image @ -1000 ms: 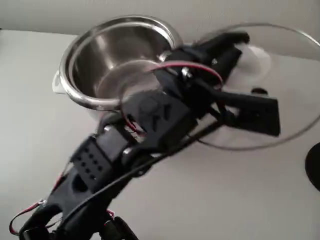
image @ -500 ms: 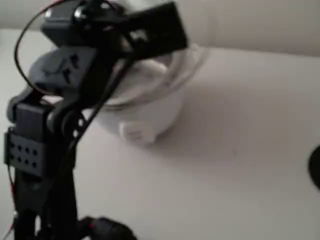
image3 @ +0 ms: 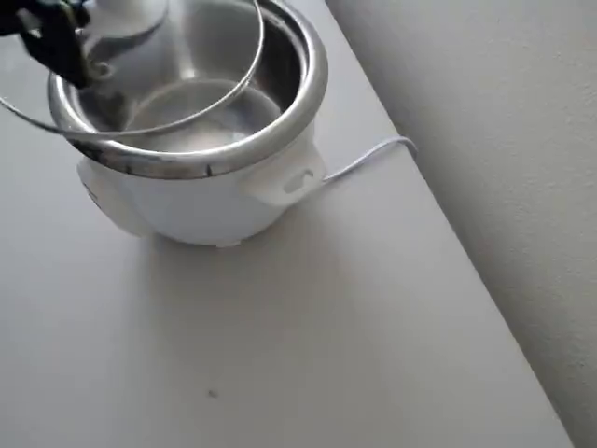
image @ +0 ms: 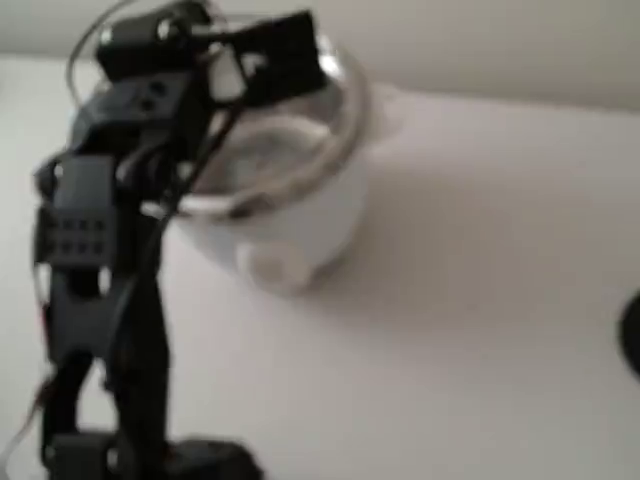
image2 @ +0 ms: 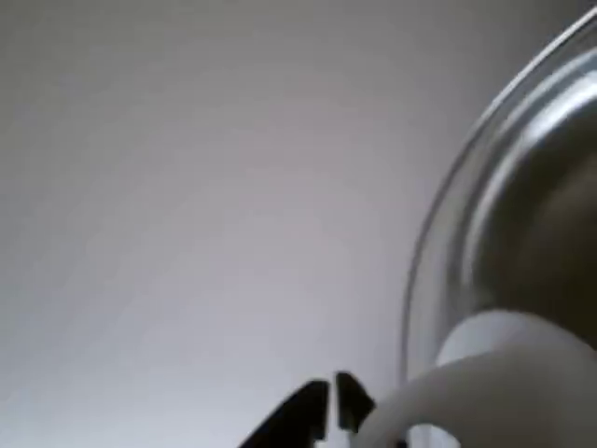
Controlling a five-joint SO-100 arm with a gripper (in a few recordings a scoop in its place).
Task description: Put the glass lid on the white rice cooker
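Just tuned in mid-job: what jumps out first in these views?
The white rice cooker with its shiny steel bowl stands at the table's upper left in the overhead view. The glass lid hangs tilted over its opening, off toward the left and not seated on the rim. The black arm pokes into the top-left corner of the fixed view, its gripper up at the lid above the cooker; blur hides the jaws.

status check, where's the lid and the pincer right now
Pincer shut on glass lid, over the bowl. Lid tilted, partly over white rice cooker, not seated. Thin white cord beside cooker, nothing blocking.
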